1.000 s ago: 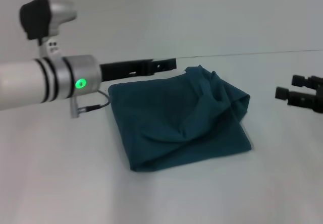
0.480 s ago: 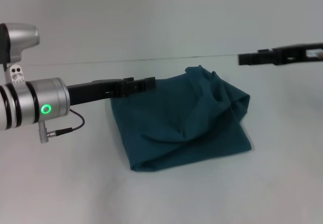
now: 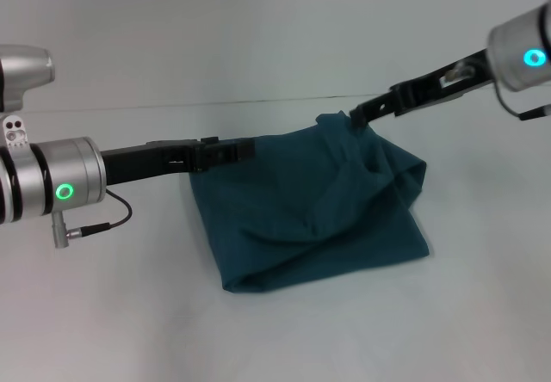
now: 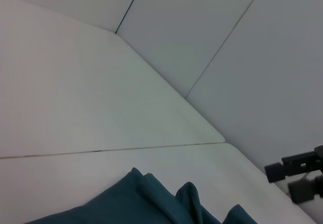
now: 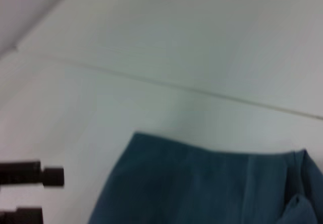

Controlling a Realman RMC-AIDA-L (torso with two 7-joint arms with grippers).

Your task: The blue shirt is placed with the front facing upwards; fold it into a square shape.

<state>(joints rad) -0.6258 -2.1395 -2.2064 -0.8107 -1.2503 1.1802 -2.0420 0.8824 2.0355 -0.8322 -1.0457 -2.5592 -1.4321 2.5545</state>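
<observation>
The blue shirt (image 3: 301, 214) lies in the middle of the white table as a rumpled, roughly square bundle, with a raised bunch of cloth at its far right corner. No lettering shows. My left gripper (image 3: 244, 150) hovers over the shirt's far left corner; the right wrist view shows it (image 5: 53, 196) open, beside the shirt (image 5: 202, 183). My right gripper (image 3: 355, 117) reaches in from the right to the bunched far edge. Seen from the left wrist view, it (image 4: 279, 183) is open and just off the cloth (image 4: 151, 204).
The white table (image 3: 129, 313) spreads around the shirt on every side. A thin seam (image 3: 172, 105) runs across at the far side, where two panels of the table top meet. A cable (image 3: 103, 218) loops under my left wrist.
My right arm has swung in from the right and across to the shirt's far edge. The left arm has drawn back to the left. The shirt has not shifted.
</observation>
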